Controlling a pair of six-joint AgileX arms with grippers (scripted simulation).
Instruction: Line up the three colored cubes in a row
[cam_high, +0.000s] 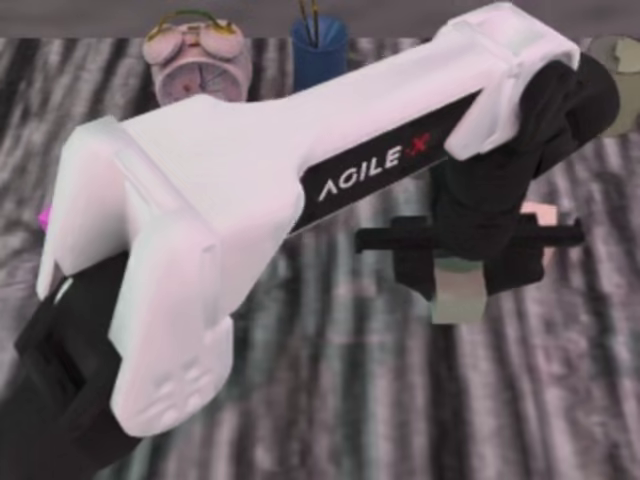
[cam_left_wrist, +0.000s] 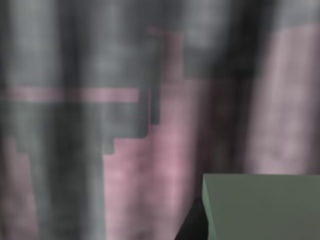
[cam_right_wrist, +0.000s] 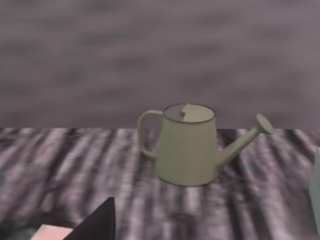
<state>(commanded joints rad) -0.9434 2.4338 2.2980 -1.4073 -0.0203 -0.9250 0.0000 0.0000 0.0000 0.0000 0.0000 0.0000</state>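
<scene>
My left arm reaches across the top view, and its gripper (cam_high: 458, 282) is shut on the small sage-green cube (cam_high: 457, 303) right of the table's middle. Up close in the left wrist view, that cube (cam_left_wrist: 260, 207) fills a corner beside one dark finger (cam_left_wrist: 192, 226). The pale pink cube (cam_high: 542, 214) sits just behind and to the right of this gripper, mostly hidden by it; the right wrist view catches a corner of it (cam_right_wrist: 50, 232). Only a sliver of the magenta cube (cam_high: 44, 216) shows at the far left, under the arm. One right finger (cam_right_wrist: 100, 220) shows.
A pink alarm clock (cam_high: 195, 58) and a blue pen cup (cam_high: 318, 52) stand at the back edge. A pale green watering can (cam_right_wrist: 187, 145) stands at the back right corner (cam_high: 620, 70). The striped grey cloth (cam_high: 350, 400) covers the table.
</scene>
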